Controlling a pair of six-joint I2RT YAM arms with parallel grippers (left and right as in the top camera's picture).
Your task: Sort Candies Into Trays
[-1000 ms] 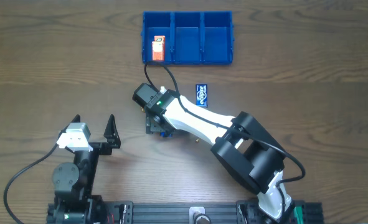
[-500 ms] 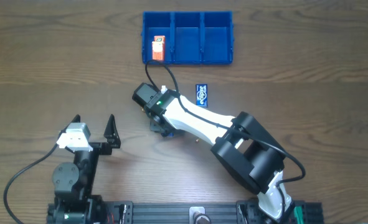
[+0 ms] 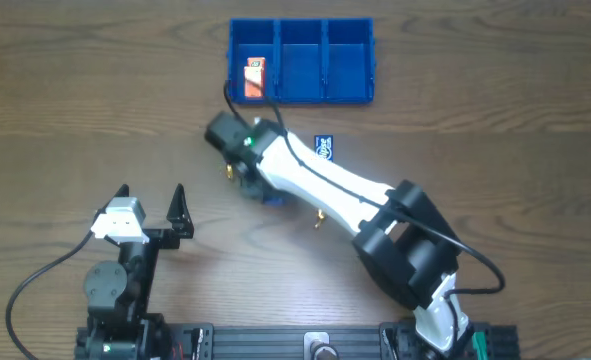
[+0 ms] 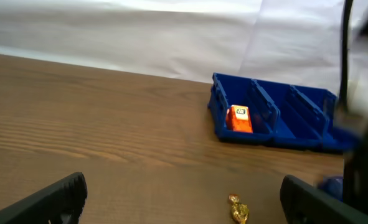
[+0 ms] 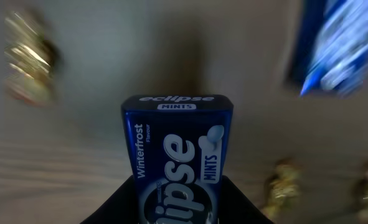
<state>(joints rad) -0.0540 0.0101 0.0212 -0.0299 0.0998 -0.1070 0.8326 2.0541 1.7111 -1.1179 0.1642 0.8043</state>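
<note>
Entries from the top view: we logged a blue tray (image 3: 347, 95) of three compartments at the far side of the desk (image 3: 75, 110), with an orange candy (image 3: 256, 78) in its leftmost compartment. A flat blue packet (image 3: 324, 148) lay on the desk just below the tray, and a gold-wrapped candy (image 3: 318, 215) lay nearer the arm bases. The right gripper (image 3: 257, 186) sat left of the packet. The left gripper (image 3: 151, 196) sat near its base, released, fingers spread wide.

Left wrist view: we noted the left gripper (image 4: 182, 183) open over bare desk, a gold-wrapped candy (image 4: 238, 209) near it, and the tray (image 4: 308, 102) farther off holding the orange candy (image 4: 240, 118).

Right wrist view: we recorded the right gripper (image 5: 177, 202) clenched on a dark blue candy tin (image 5: 177, 143), held upright above the desk, with blurred gold candies (image 5: 28, 62) around.
</note>
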